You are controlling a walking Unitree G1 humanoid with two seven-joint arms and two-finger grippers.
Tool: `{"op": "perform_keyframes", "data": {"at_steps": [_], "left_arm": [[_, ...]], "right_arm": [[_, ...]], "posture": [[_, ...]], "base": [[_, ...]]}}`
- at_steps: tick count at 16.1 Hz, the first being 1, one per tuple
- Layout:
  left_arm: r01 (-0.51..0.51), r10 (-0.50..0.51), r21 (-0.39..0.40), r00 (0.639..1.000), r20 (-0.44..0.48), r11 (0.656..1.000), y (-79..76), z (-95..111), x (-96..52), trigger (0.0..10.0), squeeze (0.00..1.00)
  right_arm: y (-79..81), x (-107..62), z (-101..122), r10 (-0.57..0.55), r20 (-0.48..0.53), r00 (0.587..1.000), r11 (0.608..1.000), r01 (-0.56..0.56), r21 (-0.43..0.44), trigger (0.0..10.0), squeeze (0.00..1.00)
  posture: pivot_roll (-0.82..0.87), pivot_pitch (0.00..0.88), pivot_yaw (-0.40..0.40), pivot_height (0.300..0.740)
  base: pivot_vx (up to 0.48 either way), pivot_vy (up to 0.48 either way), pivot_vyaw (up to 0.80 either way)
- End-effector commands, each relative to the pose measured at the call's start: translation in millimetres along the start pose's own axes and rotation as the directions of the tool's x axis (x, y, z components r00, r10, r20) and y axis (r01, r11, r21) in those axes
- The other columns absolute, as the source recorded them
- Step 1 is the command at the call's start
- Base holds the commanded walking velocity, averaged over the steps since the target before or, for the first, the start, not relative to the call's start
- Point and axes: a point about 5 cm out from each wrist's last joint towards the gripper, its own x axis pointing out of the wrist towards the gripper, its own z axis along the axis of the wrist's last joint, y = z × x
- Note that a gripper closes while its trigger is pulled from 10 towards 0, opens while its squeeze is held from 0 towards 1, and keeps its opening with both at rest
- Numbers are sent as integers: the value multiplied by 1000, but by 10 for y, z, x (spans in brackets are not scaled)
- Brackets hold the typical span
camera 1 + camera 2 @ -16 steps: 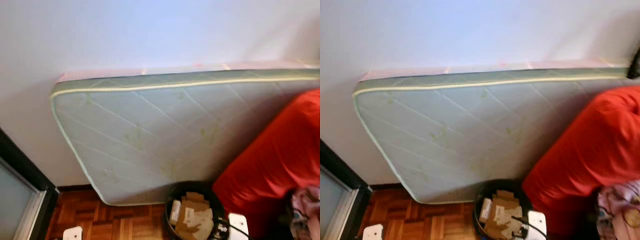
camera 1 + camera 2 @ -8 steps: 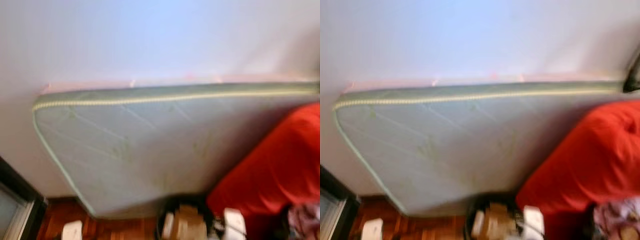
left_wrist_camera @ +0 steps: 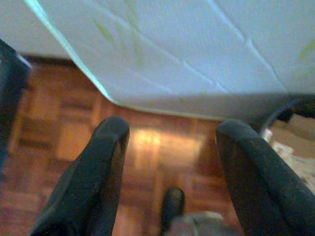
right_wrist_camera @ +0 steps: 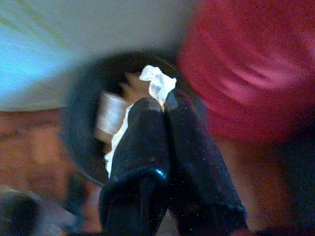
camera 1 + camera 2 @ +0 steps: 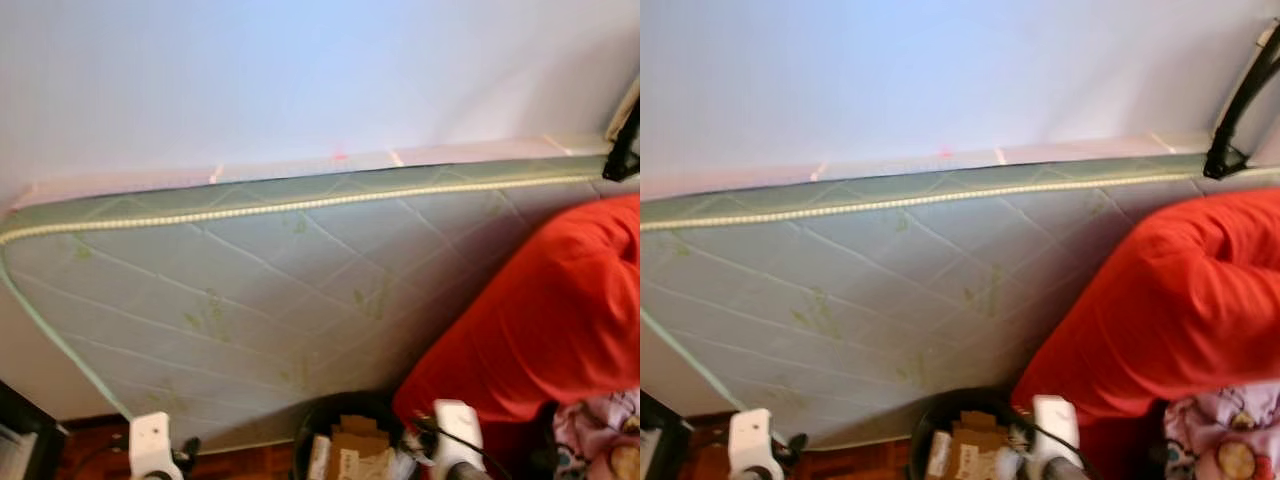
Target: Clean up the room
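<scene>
Your right hand [image 4: 160, 101] is pinching a white tissue [image 4: 156, 82] over the black bin [image 4: 86, 98]; your left hand [image 3: 170, 140] is hanging open above the floor [image 3: 74, 142].

The mattress [image 5: 250, 320] is pale grey-green, quilted in a diamond pattern with small green leaf sprigs, edged with cream piping below a darker green band; its far face shows pink. The wall [image 5: 300, 70] is plain white with a bluish cast. A cover [image 5: 540, 320] is solid bright red. Beside it, cloth [image 5: 600, 440] is pink with a printed cartoon pattern. The bin [image 5: 940, 415] is black and holds brown cardboard [image 5: 350, 445]. The floor [image 3: 59, 132] is reddish-brown parquet in small blocks. The right gripper [image 4: 165, 101] has black fingers pinching white tissue [image 4: 157, 83]. The left gripper [image 3: 170, 132] is black too.
</scene>
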Motion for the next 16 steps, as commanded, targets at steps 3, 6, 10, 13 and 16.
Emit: {"op": "perform_keyframes", "data": {"at_steps": [3,6,10,13,16], "left_arm": [[36,-37,8,988,148,999,-93,372,89,10000,0],[42,-43,10,984,171,999,-108,432,100,10000,0],[102,-112,50,817,565,994,-450,1203,-28,10000,0],[137,-168,97,797,580,986,-578,1237,-52,10000,0],[162,-223,159,815,535,974,-565,1102,-97,10000,0]], "right_arm": [[120,103,454,46,156,987,999,-42,-25,10000,0],[136,111,490,53,167,985,998,-49,-28,10000,0],[115,72,884,46,403,914,999,-54,7,10000,0],[18,34,990,23,460,887,999,-34,15,10000,0],[-35,-19,970,-19,507,862,999,-8,51,10000,0]], "posture": [[86,0,32,740],[95,0,36,740],[50,0,25,740],[45,0,23,740],[38,2,37,740]], "base": [[0,0,0],[0,0,0],[0,0,0],[0,0,0],[0,0,0]]}}
